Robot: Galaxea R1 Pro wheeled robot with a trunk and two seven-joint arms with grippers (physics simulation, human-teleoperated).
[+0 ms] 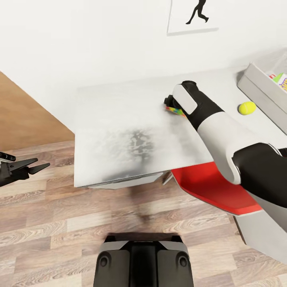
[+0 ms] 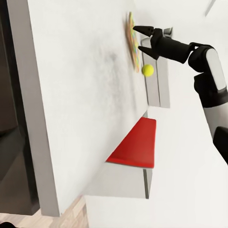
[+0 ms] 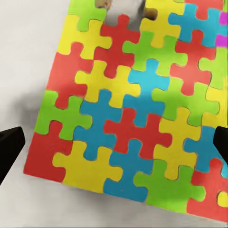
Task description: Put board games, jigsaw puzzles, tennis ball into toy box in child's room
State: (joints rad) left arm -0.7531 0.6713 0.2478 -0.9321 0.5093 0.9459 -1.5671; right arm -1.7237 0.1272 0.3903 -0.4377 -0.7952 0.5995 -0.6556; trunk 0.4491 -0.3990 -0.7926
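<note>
A: Layout? Big to small.

B: Long pale grey-white bench [image 1: 131,127]; shallow light grey toy box [image 1: 261,87] at its far right, a colourful box inside, lettering unreadable. Thin multicolour mosaic jigsaw puzzle [image 3: 133,109] lies flat on the bench. Small yellow-green tennis ball [image 1: 246,108] sits between puzzle and toy box.

A: Pincers?

B: Right pincer [image 2: 145,39] fingers apart, poised over the puzzle. Left pincer [image 1: 34,166] apart, empty, off the bench.

A: Advice?

B: Flat piece: slide it to overhang an edge, then pinch the rim.
</note>
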